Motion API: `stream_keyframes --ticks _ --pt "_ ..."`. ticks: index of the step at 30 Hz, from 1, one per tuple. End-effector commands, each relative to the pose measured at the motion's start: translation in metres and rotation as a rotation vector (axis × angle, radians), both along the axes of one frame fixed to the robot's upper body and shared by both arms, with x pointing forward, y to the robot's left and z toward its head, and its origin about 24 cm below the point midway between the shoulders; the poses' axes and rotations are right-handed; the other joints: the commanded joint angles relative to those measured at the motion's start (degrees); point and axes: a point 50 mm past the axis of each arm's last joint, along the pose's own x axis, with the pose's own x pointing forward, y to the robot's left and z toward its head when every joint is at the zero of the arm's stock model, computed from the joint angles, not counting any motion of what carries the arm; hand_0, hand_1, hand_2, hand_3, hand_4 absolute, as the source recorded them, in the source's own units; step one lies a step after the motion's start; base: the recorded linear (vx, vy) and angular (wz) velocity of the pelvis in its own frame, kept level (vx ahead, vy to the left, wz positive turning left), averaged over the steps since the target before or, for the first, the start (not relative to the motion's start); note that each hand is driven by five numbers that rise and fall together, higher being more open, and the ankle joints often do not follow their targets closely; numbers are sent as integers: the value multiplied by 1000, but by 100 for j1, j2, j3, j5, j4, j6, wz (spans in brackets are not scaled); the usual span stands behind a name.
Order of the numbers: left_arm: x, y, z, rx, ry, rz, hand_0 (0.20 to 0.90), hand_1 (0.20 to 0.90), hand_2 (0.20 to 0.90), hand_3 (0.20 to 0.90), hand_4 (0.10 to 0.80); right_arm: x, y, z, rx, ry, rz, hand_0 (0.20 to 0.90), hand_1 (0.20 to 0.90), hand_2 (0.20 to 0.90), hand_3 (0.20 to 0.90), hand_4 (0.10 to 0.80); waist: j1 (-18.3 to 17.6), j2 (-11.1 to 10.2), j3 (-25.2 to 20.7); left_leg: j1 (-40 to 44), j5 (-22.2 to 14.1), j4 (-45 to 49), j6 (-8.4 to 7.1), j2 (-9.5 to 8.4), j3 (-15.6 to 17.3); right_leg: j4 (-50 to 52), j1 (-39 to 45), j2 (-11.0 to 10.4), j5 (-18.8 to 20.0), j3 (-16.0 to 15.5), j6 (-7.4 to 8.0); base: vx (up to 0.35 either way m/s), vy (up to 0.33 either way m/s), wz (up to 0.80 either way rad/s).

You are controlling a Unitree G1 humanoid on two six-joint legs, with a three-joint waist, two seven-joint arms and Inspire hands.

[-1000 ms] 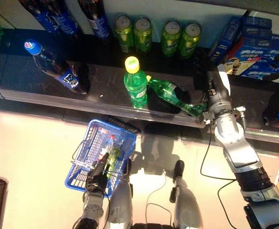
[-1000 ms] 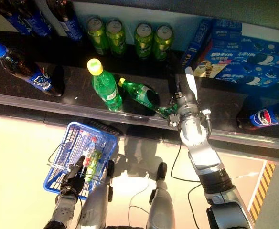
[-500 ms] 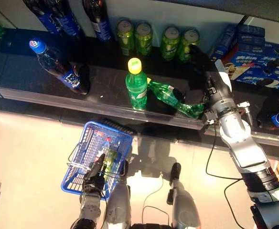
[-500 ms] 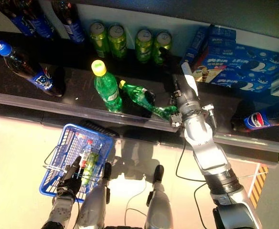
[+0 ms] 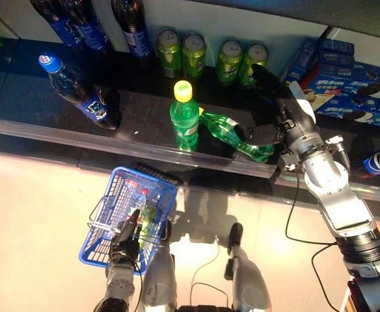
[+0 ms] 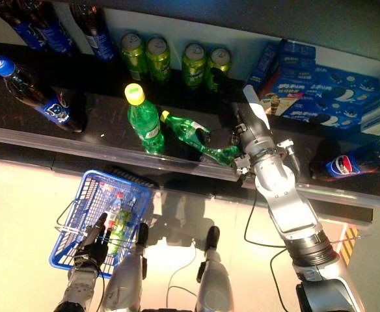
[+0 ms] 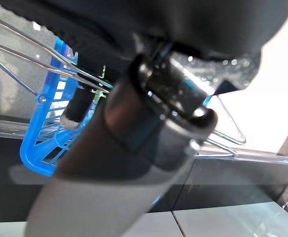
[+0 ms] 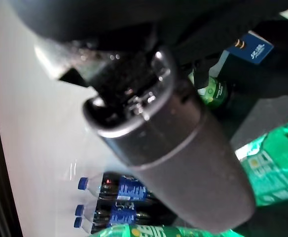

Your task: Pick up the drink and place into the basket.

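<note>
Shelf [image 5: 60,123] in place, blue basket [image 5: 105,195] hanging lower left, handle gripped by left hand [image 5: 126,235], a bottle or two already inside. Right hand [image 5: 278,123] now reaching further across than a second ago — fingers stretched toward the cans [image 5: 206,55], thumb over the lying green bottle [image 5: 232,133]. No grasp yet — pick-up just starting.

no lettering legible, cola bottle [image 5: 79,94] label, green bottle [image 5: 185,120] label, blue boxes [image 5: 349,91] print all unreadable
</note>
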Motion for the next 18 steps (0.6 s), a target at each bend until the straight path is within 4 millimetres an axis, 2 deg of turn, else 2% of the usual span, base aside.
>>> stream_keyframes --ticks 1,9,18 --pt "-19 32 7 111 -41 45 300 300 300 200 100 -19 4 24 -44 -117 59 900 900 900 900 800 -4 -160 -657 55 70 -124 411 46 0 521 157 273 -564 200 -456 1 -38 1" --pt "-14 33 11 118 -55 40 300 300 300 200 100 -12 4 2 -98 15 26 900 900 900 900 800 9 -166 -548 -28 88 -115 416 39 -44 522 100 280 -550 177 -456 0 0 0" --pt "-12 33 12 117 -58 41 300 300 300 200 100 -11 3 0 -108 21 9 900 900 900 900 800 8 -166 -526 -41 93 -113 416 36 -47 524 91 277 -546 174 -455 0 0 1"
